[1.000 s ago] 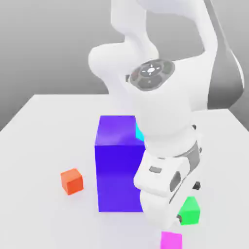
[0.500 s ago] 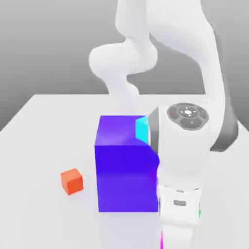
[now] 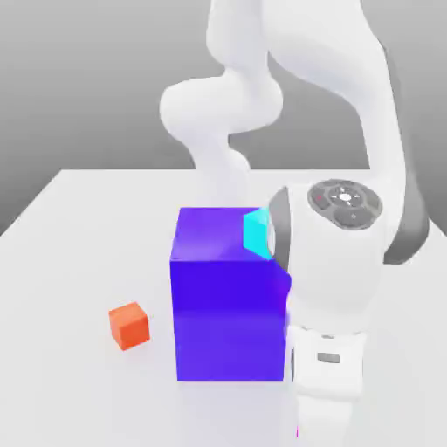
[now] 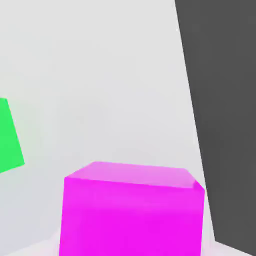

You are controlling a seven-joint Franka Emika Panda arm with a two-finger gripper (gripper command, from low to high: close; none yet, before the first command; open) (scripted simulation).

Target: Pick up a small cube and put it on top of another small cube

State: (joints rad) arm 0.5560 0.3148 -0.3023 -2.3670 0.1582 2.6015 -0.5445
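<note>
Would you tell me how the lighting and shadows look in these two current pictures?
Exterior view: bright, washed-out table, pale arm, a soft sheen on the blue block's top; hand view: magenta cube's upper face paler than its side.

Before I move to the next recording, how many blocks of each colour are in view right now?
Orange-red: 1
Blue-purple: 1
Cyan: 1
Magenta-pink: 1
Green: 1
Total: 5
</note>
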